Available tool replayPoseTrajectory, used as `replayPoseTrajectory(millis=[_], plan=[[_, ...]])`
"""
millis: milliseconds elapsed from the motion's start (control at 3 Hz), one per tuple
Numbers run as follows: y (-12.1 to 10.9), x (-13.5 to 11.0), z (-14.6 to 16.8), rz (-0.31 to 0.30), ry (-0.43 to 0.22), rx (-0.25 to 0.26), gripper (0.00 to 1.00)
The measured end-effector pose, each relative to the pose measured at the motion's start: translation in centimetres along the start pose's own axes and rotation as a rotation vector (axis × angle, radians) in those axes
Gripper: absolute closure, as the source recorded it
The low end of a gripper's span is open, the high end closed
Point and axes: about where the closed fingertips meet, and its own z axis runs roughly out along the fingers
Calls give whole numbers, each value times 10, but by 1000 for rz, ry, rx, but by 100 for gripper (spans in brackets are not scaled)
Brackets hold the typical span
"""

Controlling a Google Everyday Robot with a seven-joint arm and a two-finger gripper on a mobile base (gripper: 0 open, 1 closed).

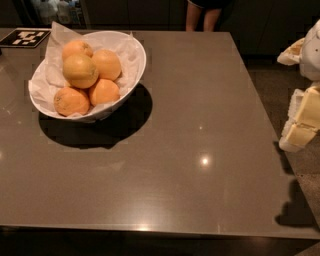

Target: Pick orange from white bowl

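Note:
The white bowl (134,70) stands at the back left of the grey table, lined with crumpled white paper. It holds five fruits. The orange (80,70), paler and yellow-orange, lies on top in the middle of the pile. Four deeper-orange fruits surround it: one behind (76,48), one to its right (107,64), and two in front (104,91) (71,101). My gripper (303,124), white and pale yellow, hangs at the far right edge of the view, beyond the table's right edge and far from the bowl. Nothing is in it.
A black-and-white marker tag (24,36) lies at the table's back left corner. A person's legs (202,15) stand behind the table. The arm's shadow (299,210) falls on the table at the right. The table's front edge runs along the bottom.

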Motion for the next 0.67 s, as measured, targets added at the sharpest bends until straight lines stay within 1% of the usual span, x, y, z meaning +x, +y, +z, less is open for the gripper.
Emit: replayPoseTrajectory(millis=[333,667], plan=[[0,0,0,0,0,0,0],[0,-26,-3,-11,11,-24,0]])
